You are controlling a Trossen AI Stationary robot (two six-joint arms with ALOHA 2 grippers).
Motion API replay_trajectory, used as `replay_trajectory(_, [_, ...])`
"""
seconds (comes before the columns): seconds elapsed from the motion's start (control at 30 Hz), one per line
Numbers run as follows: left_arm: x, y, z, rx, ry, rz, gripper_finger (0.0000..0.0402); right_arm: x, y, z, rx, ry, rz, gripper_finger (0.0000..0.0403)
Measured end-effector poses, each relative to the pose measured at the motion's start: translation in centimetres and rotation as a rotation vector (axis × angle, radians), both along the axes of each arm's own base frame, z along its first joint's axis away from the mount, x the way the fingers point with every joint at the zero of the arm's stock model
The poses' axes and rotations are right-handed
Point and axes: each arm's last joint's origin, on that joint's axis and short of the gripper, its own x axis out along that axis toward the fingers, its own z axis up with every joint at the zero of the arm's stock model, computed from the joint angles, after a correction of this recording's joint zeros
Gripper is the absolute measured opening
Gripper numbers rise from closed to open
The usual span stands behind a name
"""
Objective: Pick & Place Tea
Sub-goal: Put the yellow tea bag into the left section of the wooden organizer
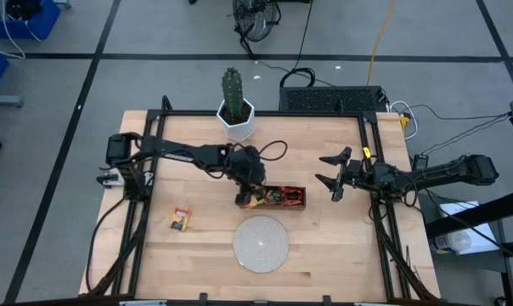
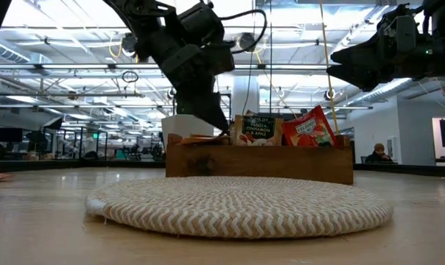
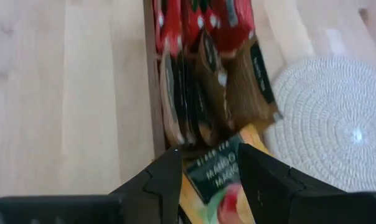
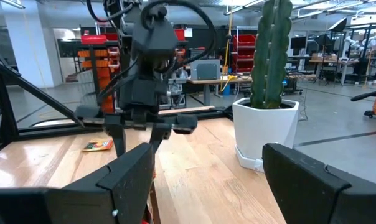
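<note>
1. The left gripper (image 1: 245,197) is down at the left end of the wooden tray (image 1: 292,206), with its fingers (image 3: 157,180) part open over an orange-yellow mango tea sachet (image 3: 220,180). The wrist view shows the sachet sitting right between the two dark fingers.
2. The rest of the tea is packed in the tray: red sachets (image 3: 203,22) in the far part and brown ones (image 3: 228,87) standing on edge just beyond the mango one. From table level a red sachet (image 2: 309,130) and a dark-labelled one (image 2: 256,129) poke up over the tray wall.
3. One loose sachet (image 1: 182,219) lies flat on the table (image 1: 188,157), well to the left of the tray and clear of everything.
4. The round woven mat (image 1: 261,243) sits on the table just in front of the tray, close to it. In the low view it fills the foreground and blocks the bottom of the tray.
5. A cactus in a white pot (image 1: 235,109) stands at the back edge of the table, behind the left arm.
6. The right gripper (image 1: 334,172) hangs off to the right of the tray, fingers spread wide with nothing in them, well apart from the tea.
</note>
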Motion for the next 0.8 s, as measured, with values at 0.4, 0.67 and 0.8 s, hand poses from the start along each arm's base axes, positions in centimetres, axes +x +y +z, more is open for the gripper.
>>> replay_trajectory(0.4, [-2.4,-3.4,2.1,0.132,0.151,0.193,0.0159,0.0,0.0,0.0,0.0,0.005,0.0,0.0277])
replay_trajectory(0.67, [-2.2,-9.7,2.2,0.279,0.044,0.214,0.0159,0.0,0.0,0.0,0.0,0.004,0.0,0.0277])
replay_trajectory(0.8, [-2.1,-11.6,1.9,0.291,0.007,0.273,0.0159,0.0,0.0,0.0,0.0,0.003,0.001,0.0278])
